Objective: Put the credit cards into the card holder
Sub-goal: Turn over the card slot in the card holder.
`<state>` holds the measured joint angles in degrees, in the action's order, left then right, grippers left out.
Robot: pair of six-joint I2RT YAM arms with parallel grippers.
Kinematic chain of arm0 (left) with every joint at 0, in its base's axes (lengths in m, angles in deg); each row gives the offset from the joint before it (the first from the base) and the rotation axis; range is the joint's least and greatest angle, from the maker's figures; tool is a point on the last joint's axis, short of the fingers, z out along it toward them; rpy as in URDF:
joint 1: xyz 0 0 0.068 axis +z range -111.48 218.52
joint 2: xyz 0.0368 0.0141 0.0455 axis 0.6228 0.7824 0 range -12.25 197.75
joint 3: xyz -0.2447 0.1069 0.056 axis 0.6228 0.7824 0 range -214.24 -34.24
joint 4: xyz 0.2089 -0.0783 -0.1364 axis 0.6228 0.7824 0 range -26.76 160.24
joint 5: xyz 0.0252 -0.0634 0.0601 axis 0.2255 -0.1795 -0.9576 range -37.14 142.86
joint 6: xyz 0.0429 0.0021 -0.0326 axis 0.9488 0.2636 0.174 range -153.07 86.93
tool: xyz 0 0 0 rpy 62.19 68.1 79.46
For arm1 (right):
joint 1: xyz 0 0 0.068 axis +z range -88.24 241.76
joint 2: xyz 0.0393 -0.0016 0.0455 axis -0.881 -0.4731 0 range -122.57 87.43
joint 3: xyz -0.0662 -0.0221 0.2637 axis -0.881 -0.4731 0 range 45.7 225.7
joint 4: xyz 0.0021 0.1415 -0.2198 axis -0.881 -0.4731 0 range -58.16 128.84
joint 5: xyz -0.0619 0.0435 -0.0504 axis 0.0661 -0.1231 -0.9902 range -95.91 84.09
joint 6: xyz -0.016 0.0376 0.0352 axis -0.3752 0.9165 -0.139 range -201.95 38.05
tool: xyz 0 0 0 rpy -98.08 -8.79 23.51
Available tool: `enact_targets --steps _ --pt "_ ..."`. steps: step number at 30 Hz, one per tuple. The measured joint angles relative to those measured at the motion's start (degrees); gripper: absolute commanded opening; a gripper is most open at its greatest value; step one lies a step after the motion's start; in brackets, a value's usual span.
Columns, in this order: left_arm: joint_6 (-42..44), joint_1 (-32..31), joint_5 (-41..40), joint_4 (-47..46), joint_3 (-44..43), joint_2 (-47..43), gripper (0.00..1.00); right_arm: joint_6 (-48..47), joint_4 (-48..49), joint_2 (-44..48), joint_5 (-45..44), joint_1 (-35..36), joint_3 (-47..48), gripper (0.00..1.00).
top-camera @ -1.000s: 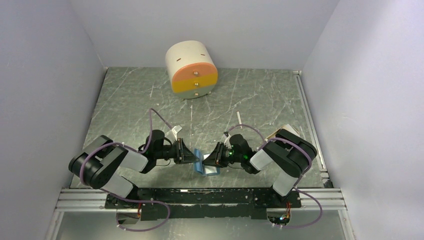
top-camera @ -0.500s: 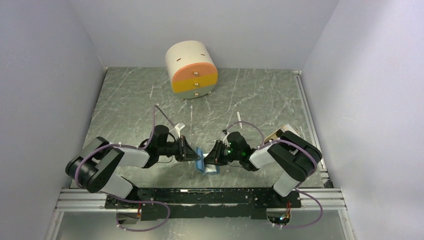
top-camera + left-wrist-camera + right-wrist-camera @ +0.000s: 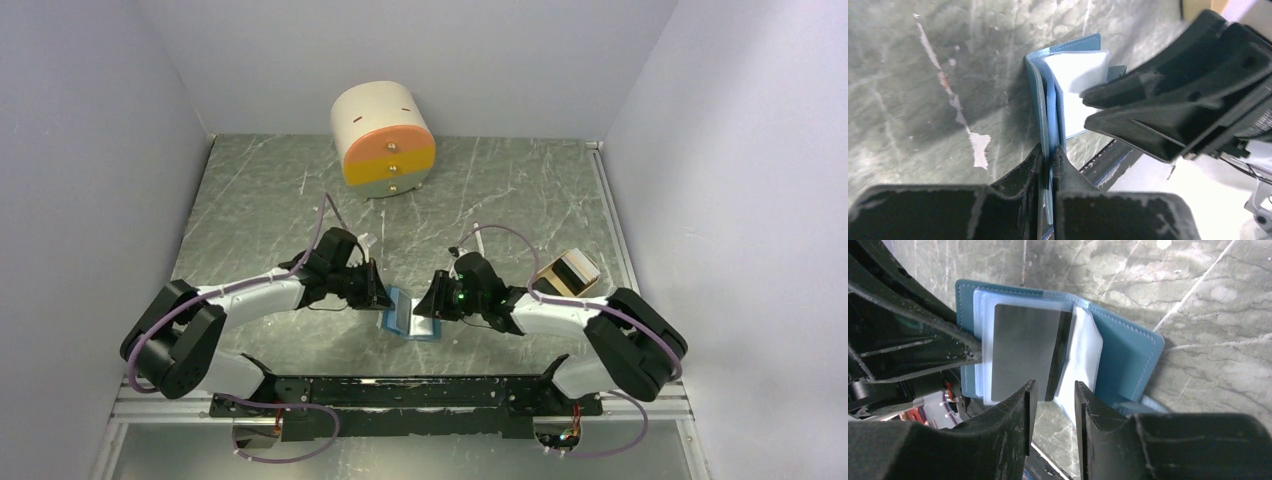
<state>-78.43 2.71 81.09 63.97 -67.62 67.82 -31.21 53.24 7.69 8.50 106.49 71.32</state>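
While the left pincer (image 3: 1048, 155) clamps tight on one cover of the card holder (image 3: 1048, 100), right pincer (image 3: 1053, 390) crowds its spread side, jaws narrowly parted, gripping nothing. Drum drawer unit (image 3: 385, 140) far beyond both; beige tray (image 3: 565, 272) behind right pincer. Dark credit card (image 3: 1023, 347) lies among holder's pale sleeves, just ahead of right pincer. Grey marbled surface (image 3: 260, 200), pale walls (image 3: 100, 150).

Overhead view looks down on the whole desk (image 3: 260, 190); both wrist views crowd the wallet (image 3: 1125, 345) at six o'clock.
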Motion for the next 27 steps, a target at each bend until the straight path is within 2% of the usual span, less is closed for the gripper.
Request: enact_targets --steps 8,14,20,27 --pt "4.04 -0.26 -8.17 16.85 -8.50 -0.22 0.09 -1.46 -6.32 6.99 -2.56 0.02 1.03 0.28" --pt "4.72 -1.38 -8.74 20.06 -11.43 1.55 0.09 -2.14 -5.16 4.11 -4.00 0.02 0.72 0.25" --pt "2.89 -3.02 -3.23 13.70 -10.75 3.89 0.09 -2.03 -1.92 -1.14 -4.46 -0.04 -0.39 0.20" --pt "-3.43 -3.30 3.76 -2.19 -3.52 4.59 0.09 -1.66 2.93 -2.08 -4.72 0.07 -2.12 0.18"
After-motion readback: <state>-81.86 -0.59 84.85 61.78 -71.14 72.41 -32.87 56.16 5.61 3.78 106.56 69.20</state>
